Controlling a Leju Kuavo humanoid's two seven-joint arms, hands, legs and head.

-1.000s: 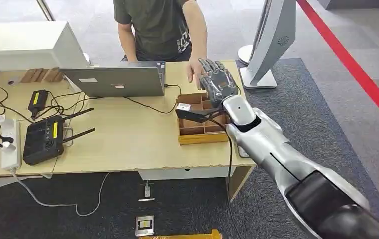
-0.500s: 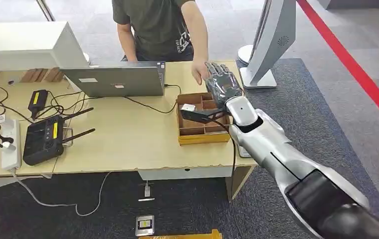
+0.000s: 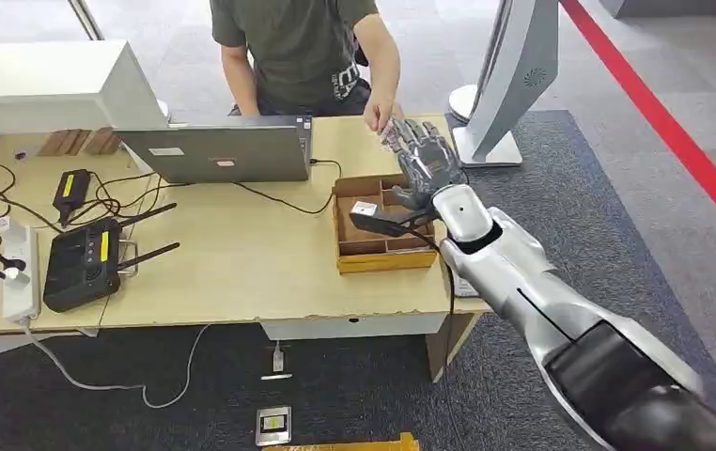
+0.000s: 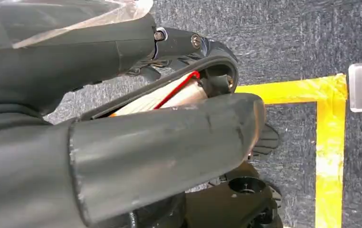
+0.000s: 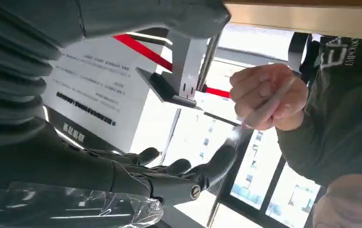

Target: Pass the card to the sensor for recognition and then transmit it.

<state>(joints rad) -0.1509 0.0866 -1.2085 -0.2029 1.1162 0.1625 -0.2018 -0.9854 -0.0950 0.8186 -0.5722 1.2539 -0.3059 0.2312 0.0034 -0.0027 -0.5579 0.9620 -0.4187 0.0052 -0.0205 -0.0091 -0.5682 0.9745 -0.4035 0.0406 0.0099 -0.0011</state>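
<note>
From my head feed, going left: a white power strip [image 3: 18,272] lies at the desk's [image 3: 241,272] left edge among black cables, with a black router [image 3: 82,263] just right of it, its 2 antennas pointing right. Farther back sits a small black box with a yellow label [image 3: 73,188], and behind that a white unit [image 3: 44,85] on the far left corner. A grey laptop [image 3: 218,150] stands open at the far middle, its back towards me. A person [image 3: 298,52] in a dark shirt sits behind it.

Right of centre I see a wooden tray [image 3: 382,225] with compartments near the desk's right end. My right hand [image 3: 422,160] hangs over the tray's far right corner, fingers spread and raised, holding nothing that I can make out. The person's hand [image 3: 380,111] is just beyond my fingertips. In my right wrist feed, that person's hand [image 5: 267,97] pinches the card [image 5: 264,108], a pale translucent slip, close to my fingers [image 5: 217,161] but apart from them. A small black camera [image 3: 382,221] with a white top sits over the tray, fixed to my right wrist.

Far right, a white stand [image 3: 509,85] rises from the carpet, and a red stripe [image 3: 674,122] crosses the floor.

My left hand [image 4: 160,142] hangs towards the floor; I cannot tell how its fingers lie.
</note>
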